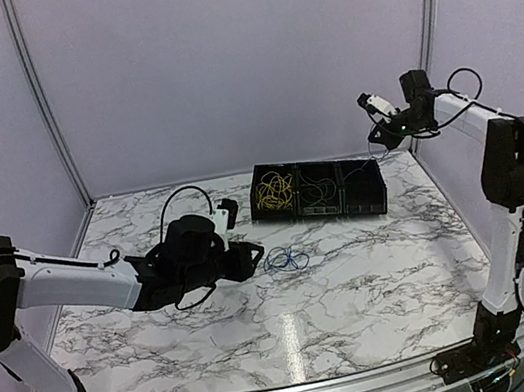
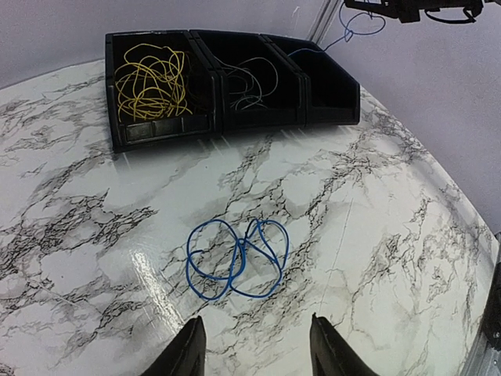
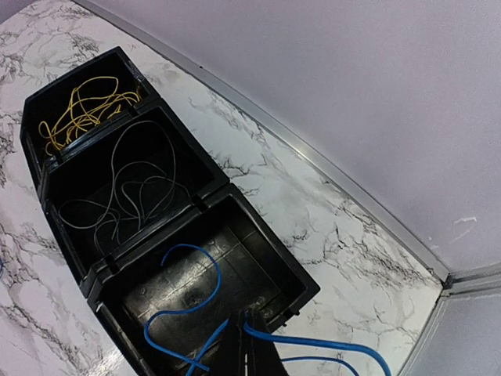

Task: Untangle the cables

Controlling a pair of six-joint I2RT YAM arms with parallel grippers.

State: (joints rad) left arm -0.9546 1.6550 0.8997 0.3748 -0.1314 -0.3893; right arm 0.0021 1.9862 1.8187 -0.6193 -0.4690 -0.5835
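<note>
Two blue cables, one loose, one in right claw, left claw apart

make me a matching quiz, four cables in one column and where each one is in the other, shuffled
1. yellow cable
2. grey-looking cable
3. blue coil
4. held blue cable

A. on the table, before the open left gripper
B. left bin
C. hanging from the right gripper, over the right bin
D. middle bin

Pairs: 1-B, 2-D, 3-A, 4-C
</note>
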